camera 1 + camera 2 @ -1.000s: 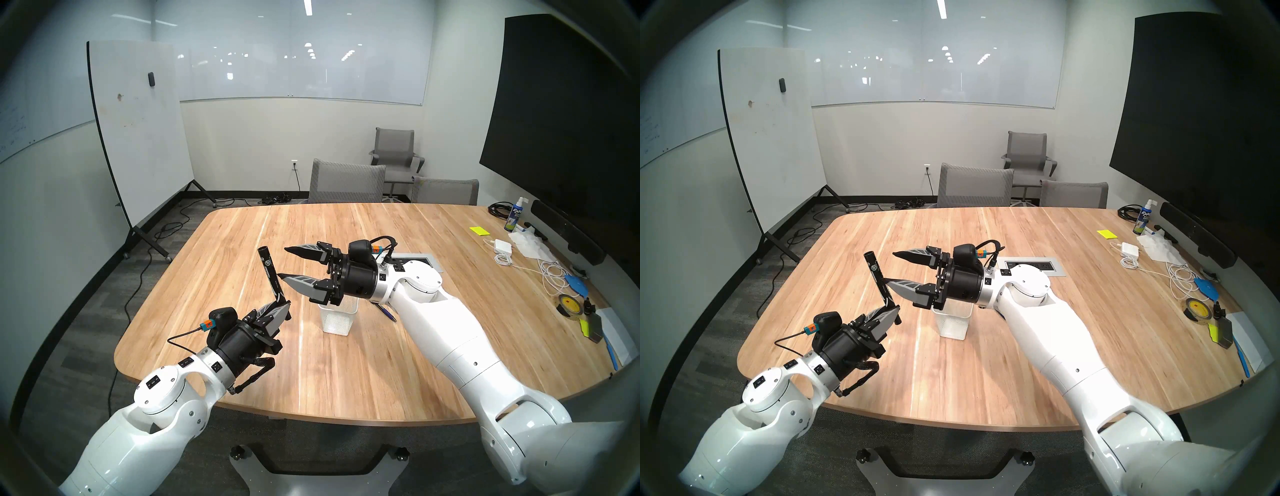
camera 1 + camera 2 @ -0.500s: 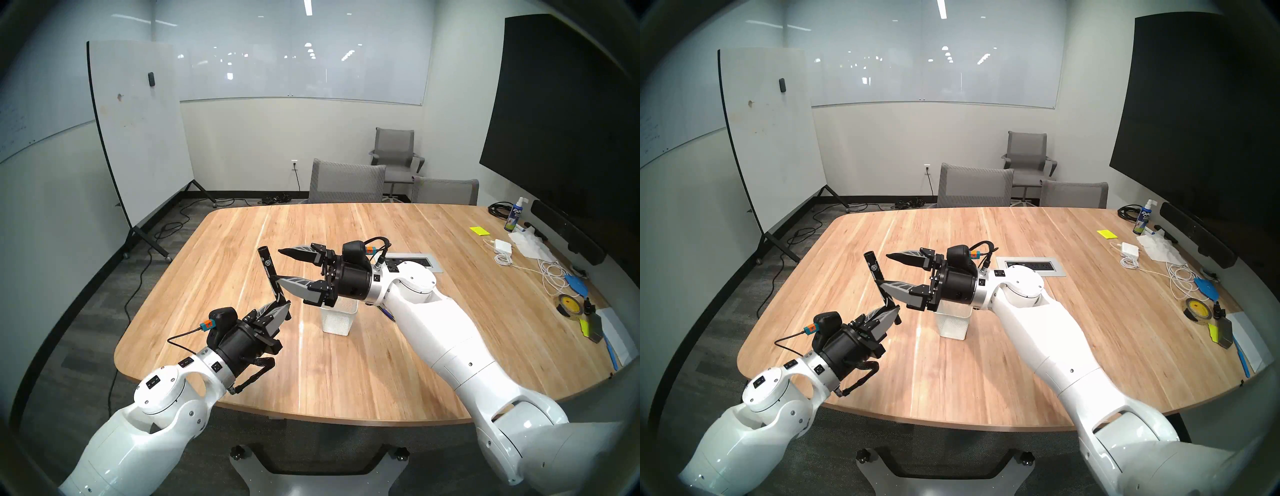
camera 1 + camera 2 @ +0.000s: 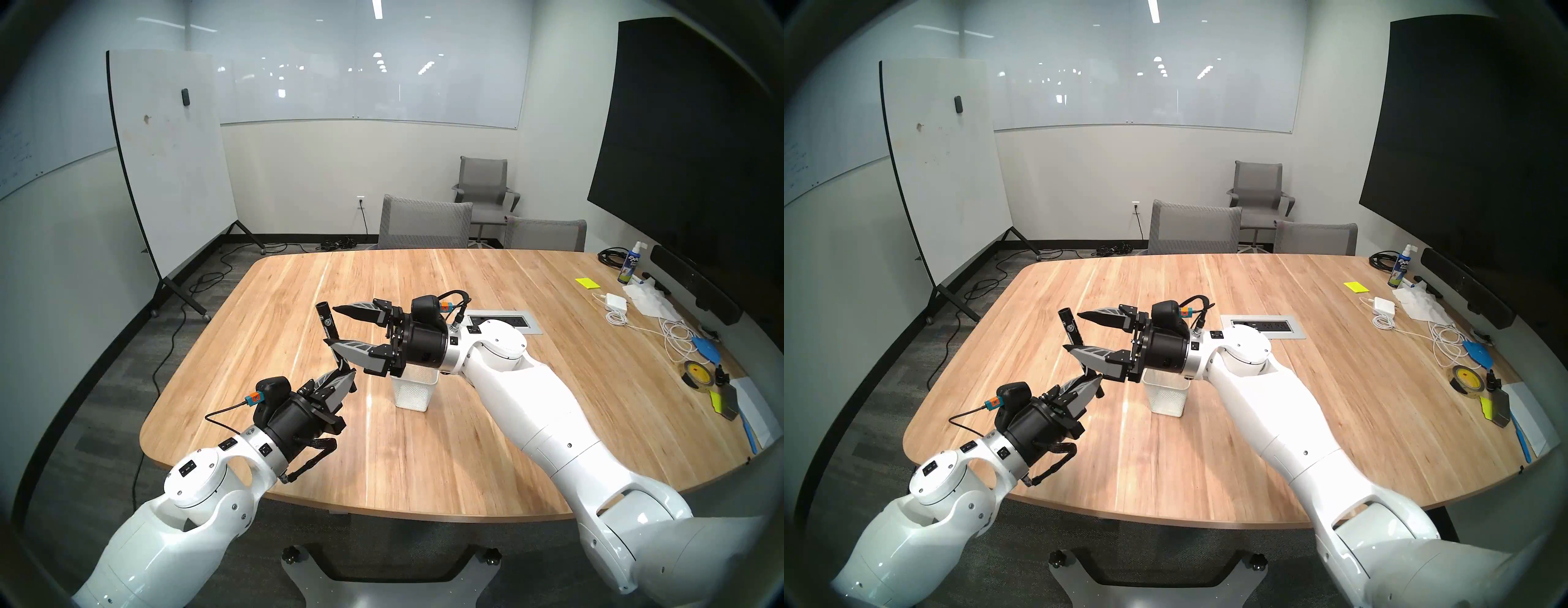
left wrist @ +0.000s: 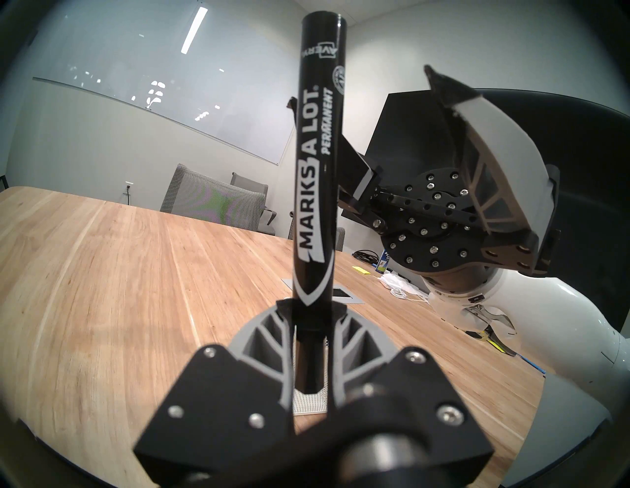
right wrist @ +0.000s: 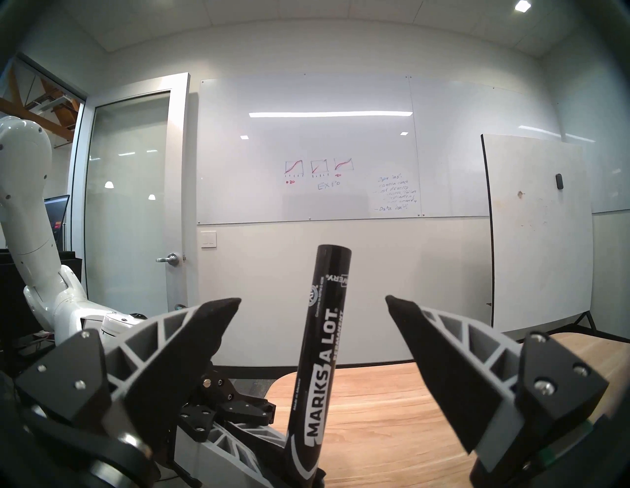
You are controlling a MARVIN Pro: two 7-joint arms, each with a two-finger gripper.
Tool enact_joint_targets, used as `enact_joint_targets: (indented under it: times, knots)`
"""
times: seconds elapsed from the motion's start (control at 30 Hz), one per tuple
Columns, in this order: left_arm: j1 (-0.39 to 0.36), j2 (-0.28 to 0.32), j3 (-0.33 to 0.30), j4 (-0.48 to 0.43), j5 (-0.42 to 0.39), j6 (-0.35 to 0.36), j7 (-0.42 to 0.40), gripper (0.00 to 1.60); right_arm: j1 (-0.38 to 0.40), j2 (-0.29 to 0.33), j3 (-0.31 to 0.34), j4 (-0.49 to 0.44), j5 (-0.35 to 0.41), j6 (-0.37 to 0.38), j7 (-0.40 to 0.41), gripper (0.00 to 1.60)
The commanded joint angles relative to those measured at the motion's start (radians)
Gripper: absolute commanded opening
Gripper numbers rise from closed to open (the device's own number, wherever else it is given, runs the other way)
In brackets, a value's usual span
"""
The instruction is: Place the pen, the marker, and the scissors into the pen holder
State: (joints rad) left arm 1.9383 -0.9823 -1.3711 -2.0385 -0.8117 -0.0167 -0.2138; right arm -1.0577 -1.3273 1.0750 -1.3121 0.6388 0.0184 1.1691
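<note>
The marker (image 3: pixel 329 329) is held near its lower end by the tightly closed left claw (image 3: pixel 351 378), standing almost upright above the tabletop (image 3: pixel 424 458). The right claw (image 3: pixel 334 327) is reached in level from the right, spread wide, with the marker's barrel between its fingers, untouched. The pen holder (image 3: pixel 413 392) stands under the right wrist.
</note>
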Motion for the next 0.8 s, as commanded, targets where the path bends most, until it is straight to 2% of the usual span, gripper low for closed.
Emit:
enact_joint_targets:
  times: [0.0,0.77]
  knots:
    - [0.0,0.0,-0.003,-0.023,-0.002,0.0,0.001,0.0,0.03,-0.027,-0.005,0.006,0.004,-0.004,0.006,1.6]
    - [0.0,0.0,-0.003,-0.023,-0.002,0.0,0.001,0.0,0.05,-0.047,-0.021,0.044,-0.001,-0.009,0.014,1.6]
